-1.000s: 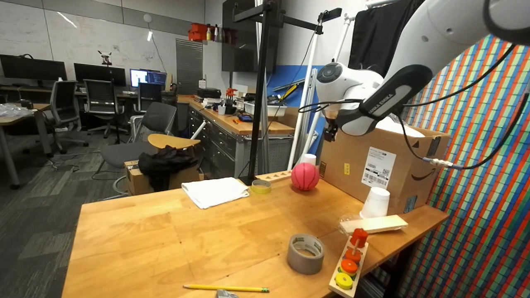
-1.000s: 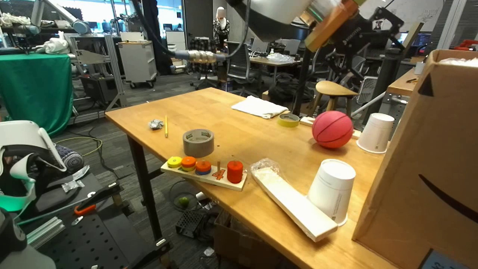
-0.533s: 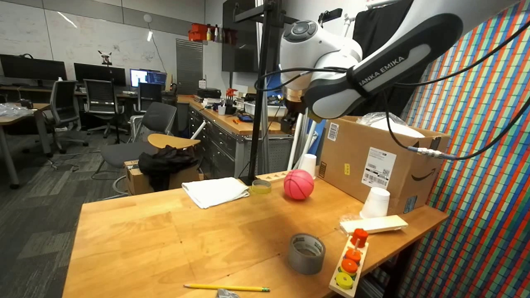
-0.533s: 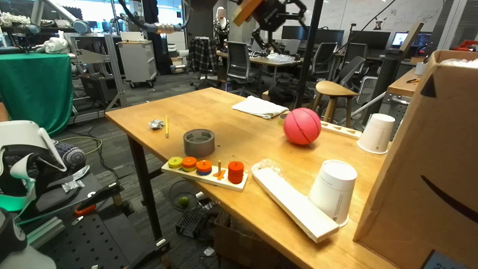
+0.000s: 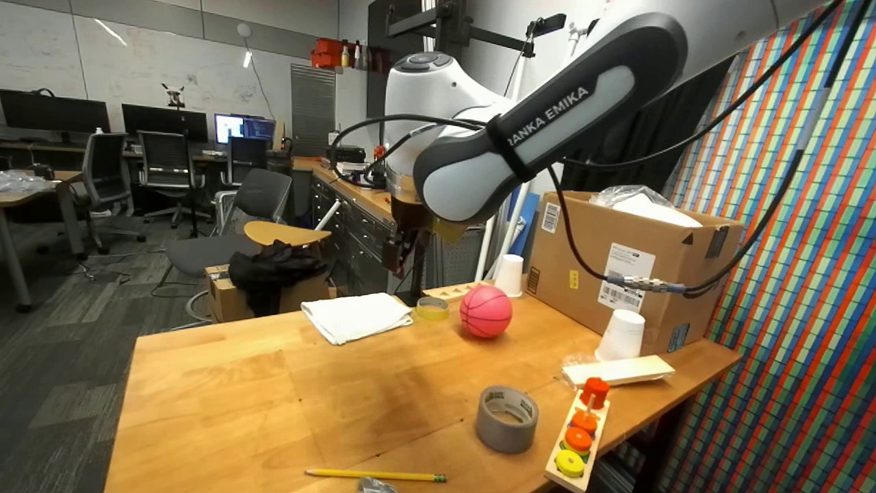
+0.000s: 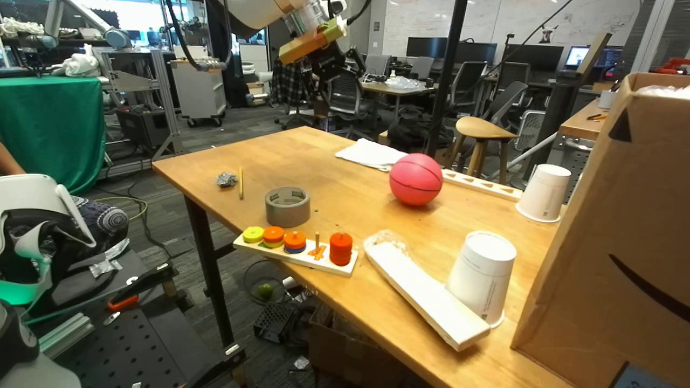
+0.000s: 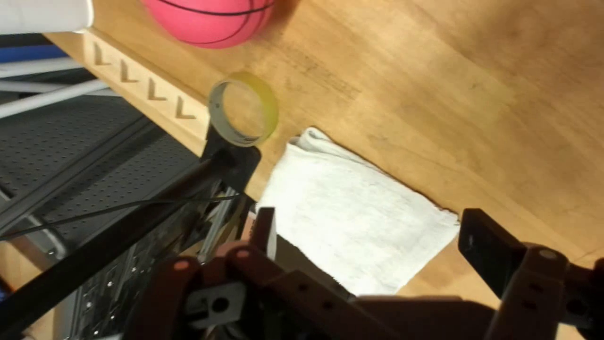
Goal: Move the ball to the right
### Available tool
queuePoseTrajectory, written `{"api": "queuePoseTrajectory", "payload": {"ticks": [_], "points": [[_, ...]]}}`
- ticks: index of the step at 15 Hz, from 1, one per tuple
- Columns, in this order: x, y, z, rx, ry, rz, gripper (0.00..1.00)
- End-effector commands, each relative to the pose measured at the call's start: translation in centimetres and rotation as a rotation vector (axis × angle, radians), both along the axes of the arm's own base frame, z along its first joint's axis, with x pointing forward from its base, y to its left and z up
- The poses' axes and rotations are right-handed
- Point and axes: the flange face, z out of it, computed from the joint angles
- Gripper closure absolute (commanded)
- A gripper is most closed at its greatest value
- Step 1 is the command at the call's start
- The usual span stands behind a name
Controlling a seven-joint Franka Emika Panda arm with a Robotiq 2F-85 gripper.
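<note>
On the surface (image 6: 323, 161), the ball (image 6: 415, 179) lies near the strip (image 6: 480, 185), apart from it and from the yellow tape (image 7: 269, 107). Nothing visible props or blocks it; being round, it is judged free to roll at a light push. The gripper (image 7: 368, 217) hangs well above the surface, fingers (image 7: 490, 250) spread wide and holding nothing; in the wrist view the cloth (image 7: 358, 198) shows through the gap. The ball appears there only at the edge of view, off the fingers' line, so no grasp is judged imminent. The raised height likely serves clearance over the ball and its neighbours. Near the box (image 6: 614, 205), a cup (image 6: 480, 277) stands rim down, probably for steadiness. Whether the rightward move is complete cannot be determined: the views do not settle whose right is meant.
</note>
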Motion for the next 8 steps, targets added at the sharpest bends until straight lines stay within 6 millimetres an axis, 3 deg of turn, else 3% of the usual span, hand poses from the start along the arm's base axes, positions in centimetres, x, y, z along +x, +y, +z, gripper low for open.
{"api": "queuePoseTrajectory", "payload": {"ticks": [1,4,8], "points": [[2.5,0.5,-1.8,0.076,0.086,0.015,0.00],[4.6,-0.7,-3.6,0.090,0.137,-0.010,0.00],[7.0,-4.4,-6.3,0.086,0.198,-0.069,0.00]]}}
